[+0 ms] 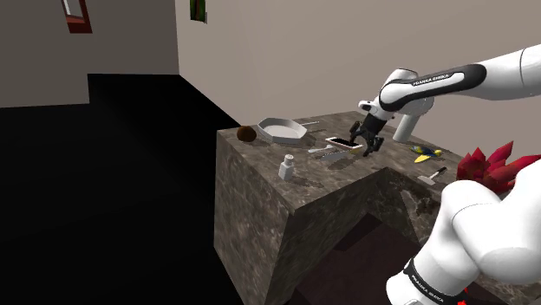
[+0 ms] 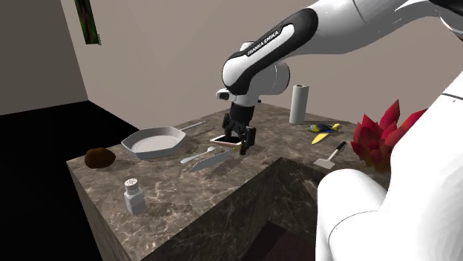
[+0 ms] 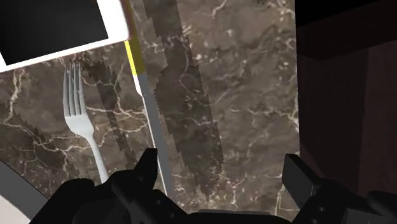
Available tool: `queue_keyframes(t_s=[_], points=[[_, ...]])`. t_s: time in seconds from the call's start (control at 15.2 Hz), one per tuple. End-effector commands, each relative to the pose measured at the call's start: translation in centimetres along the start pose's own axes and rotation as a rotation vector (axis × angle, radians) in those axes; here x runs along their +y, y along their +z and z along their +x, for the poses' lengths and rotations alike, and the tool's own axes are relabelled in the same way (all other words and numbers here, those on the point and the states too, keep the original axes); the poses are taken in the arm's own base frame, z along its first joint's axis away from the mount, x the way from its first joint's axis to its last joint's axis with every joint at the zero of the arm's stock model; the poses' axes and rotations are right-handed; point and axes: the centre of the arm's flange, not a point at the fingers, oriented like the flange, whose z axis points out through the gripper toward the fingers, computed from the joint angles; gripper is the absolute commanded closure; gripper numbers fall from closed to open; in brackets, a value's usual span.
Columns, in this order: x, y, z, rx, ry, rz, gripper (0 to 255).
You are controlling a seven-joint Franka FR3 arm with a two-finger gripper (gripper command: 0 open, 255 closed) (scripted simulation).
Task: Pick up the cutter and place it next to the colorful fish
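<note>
The cutter [image 3: 150, 121] is a slim grey blade with a yellow end, lying flat on the dark marble counter [image 3: 248, 95] next to a fork [image 3: 78, 118]. My gripper [image 3: 222, 173] hovers just above it, open. The blade runs close past one finger [image 3: 146, 167] and is not clasped. From the side, the gripper [image 2: 242, 143] hangs over the cutter [image 2: 214, 159] beside a white-framed black tablet [image 2: 225, 139]. The colourful fish [image 2: 324, 130], blue and yellow, lies further along the counter; in the shoulder view the fish [image 1: 426, 155] is to the right of the gripper [image 1: 368, 143].
A white pan [image 2: 152, 141], a brown lump [image 2: 99, 156] and a shaker [image 2: 133, 196] sit toward the counter's end. A paper towel roll [image 2: 297, 104], a spatula [image 2: 330, 156] and a red spiky plant [image 2: 378, 133] stand near the fish. The counter edge [image 3: 298, 95] drops off beside the gripper.
</note>
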Motion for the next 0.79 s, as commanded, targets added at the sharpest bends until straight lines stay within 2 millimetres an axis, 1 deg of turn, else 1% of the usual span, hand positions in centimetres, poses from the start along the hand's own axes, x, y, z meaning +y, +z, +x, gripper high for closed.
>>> queue_keyframes(t_s=[0.0,0.2,0.26,0.66,0.73], points=[[2.3,1.5,-1.0,0.019,-0.092,-0.009,0],[5.8,3.4,-1.6,0.056,-0.217,-0.014,0],[5.8,3.4,-1.6,0.056,-0.218,-0.014,0],[5.9,6.6,-1.4,0.056,-0.218,-0.014,0],[5.9,7.4,-1.4,0.056,-0.218,-0.014,0]])
